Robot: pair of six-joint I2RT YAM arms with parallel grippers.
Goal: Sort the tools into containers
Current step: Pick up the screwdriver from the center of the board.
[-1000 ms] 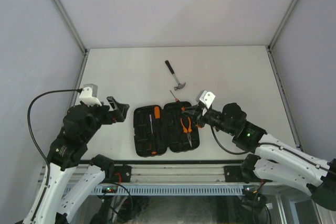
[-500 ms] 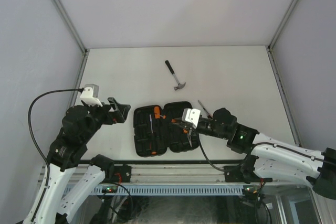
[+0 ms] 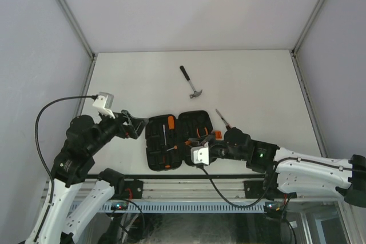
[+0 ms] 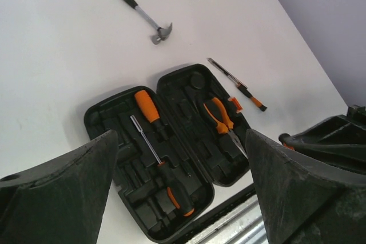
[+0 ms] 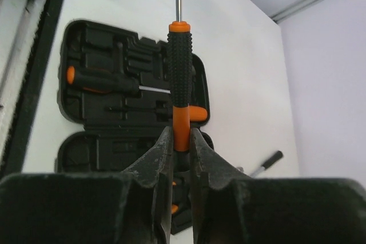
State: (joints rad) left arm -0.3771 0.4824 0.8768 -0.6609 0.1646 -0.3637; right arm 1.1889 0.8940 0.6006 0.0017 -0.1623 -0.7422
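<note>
Pinching a slim black-and-orange screwdriver [image 5: 179,67] by its orange end, the right claw [image 5: 180,139] holds it above the open black tool case [image 3: 152,161] at the tabletop's [image 3: 257,84] near edge. The left claw [image 3: 132,124], spread wide, hovers just left of the case. A hammer [image 3: 191,82] lies farther back.

1. The right jaws [image 5: 182,135], clamped on a black-and-orange screwdriver [image 5: 179,67], have swung from the far right corner of the tool case [image 3: 155,158] to above its middle. The open halves now lie ahead of and below them.
2. The held screwdriver's shaft, earlier poking out past the case's far rim, now reaches forward from the jaws across the case.
3. A second screwdriver [image 3: 224,118] on the worktop [image 3: 257,84], hidden before, now shows behind and to the right of the right jaws.
4. The left jaws [image 3: 133,124] have edged closer to the case, now just ahead of them.
</note>
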